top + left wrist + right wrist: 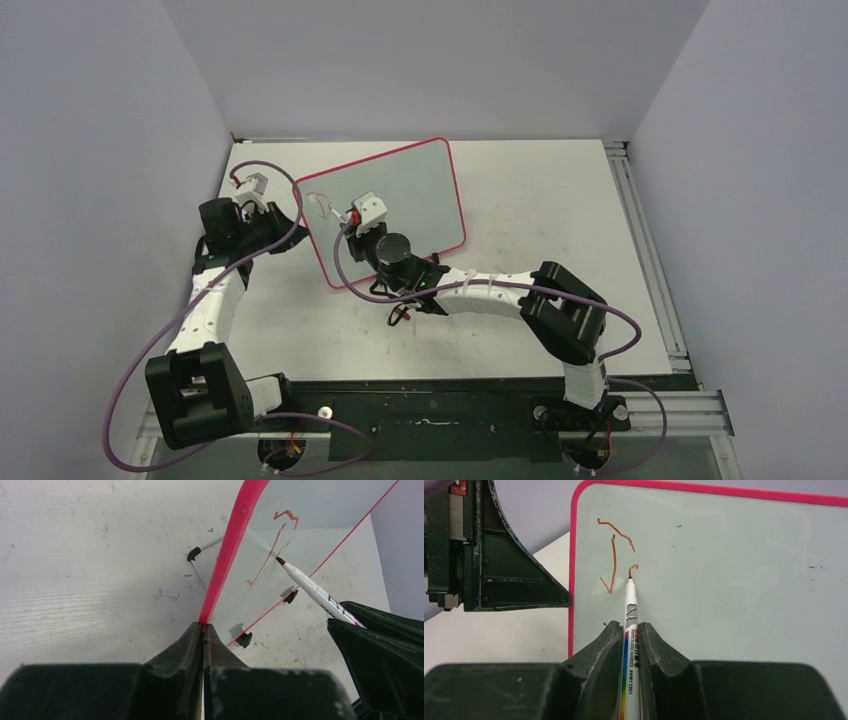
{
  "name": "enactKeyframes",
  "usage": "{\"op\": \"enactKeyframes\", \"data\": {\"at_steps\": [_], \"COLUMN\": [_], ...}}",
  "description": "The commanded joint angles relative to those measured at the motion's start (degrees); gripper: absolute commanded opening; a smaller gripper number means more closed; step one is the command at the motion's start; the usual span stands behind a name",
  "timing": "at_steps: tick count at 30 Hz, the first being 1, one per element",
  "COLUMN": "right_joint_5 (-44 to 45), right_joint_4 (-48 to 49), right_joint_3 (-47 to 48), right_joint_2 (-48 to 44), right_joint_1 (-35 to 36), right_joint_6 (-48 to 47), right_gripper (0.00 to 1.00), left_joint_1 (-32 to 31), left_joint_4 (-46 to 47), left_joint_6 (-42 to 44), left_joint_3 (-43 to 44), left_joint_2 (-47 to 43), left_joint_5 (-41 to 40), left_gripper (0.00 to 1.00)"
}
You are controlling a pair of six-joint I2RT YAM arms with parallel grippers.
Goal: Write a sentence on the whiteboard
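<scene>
The whiteboard [410, 190] [734, 580], framed in pink, stands tilted on the tabletop. My left gripper [296, 213] [203, 626] is shut on the board's left pink edge. My right gripper [345, 218] [630, 626] is shut on a white whiteboard marker [629, 610] [310, 586], whose tip touches the board's upper left area. Of the sentence [615, 555] [272, 547] only a reddish-brown "J" and a small hook at the tip show. The board surface [310, 515] to the right of these strokes is blank.
Small black feet [244, 639] and a wire stand [194, 554] prop the board on the scuffed white table [520, 340]. An aluminium rail [650, 260] runs along the table's right side. Grey walls enclose the back and both sides. Purple cables loop by both arms.
</scene>
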Motion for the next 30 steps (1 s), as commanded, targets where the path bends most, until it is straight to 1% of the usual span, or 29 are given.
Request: {"op": "enactKeyframes", "data": {"at_steps": [1,14,30], "right_joint_5": [1.0,4.0,3.9], "right_joint_4": [1.0,2.7,3.5], "right_joint_3": [-1.3,-1.2,1.3], "right_joint_2": [-1.0,-1.5,-0.8], "right_joint_1": [-0.4,-0.5,-0.7], "right_joint_6": [0.3,-0.1,-0.7], "right_gripper": [0.05,0.05,0.05], "left_joint_1": [-0.8,-0.9,-0.9], "left_joint_4": [0.7,0.6,0.7], "left_joint_6": [0.2,0.2,0.3], "left_joint_3": [1.6,1.6,1.5], "left_joint_2": [-0.7,-0.7,-0.6], "left_joint_5": [1.4,1.5,1.6], "left_gripper": [0.00,0.00,0.00]}}
